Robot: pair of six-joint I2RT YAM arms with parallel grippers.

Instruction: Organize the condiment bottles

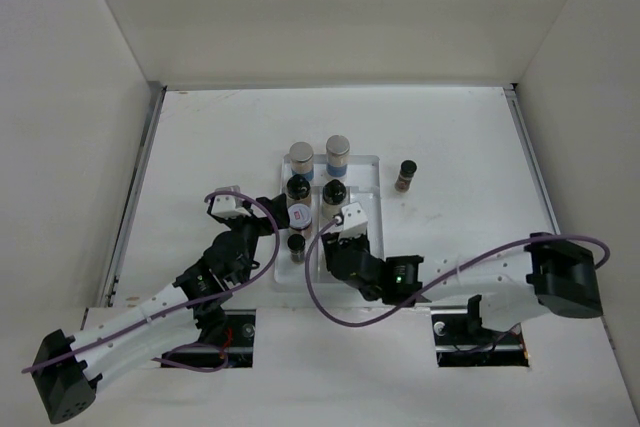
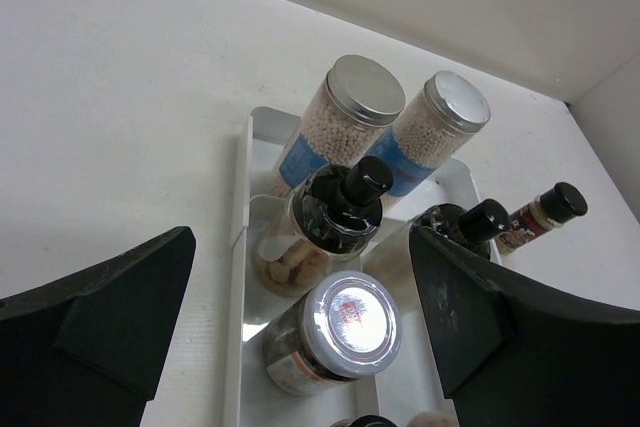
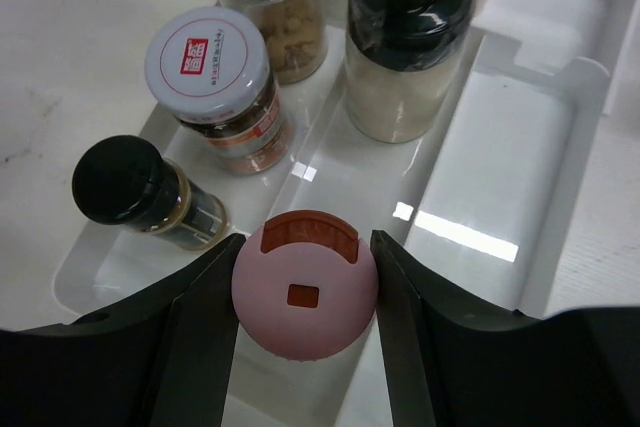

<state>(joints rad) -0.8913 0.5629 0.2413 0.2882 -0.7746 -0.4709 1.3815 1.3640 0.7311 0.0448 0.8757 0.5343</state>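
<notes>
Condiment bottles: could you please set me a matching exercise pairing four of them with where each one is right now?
1. pink-capped bottle
2. white-lidded jar
3. silver-lidded jars
4. brown spice bottle

A. at the far end of the tray
B. on the table, outside the tray
C. between the jaws of the right gripper
D. in the tray, beside a small black-capped bottle

Pairs: 1-C, 2-D, 3-A, 4-B

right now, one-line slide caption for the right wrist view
Right gripper grips a round pink-capped bottle over the white three-compartment tray.
</notes>
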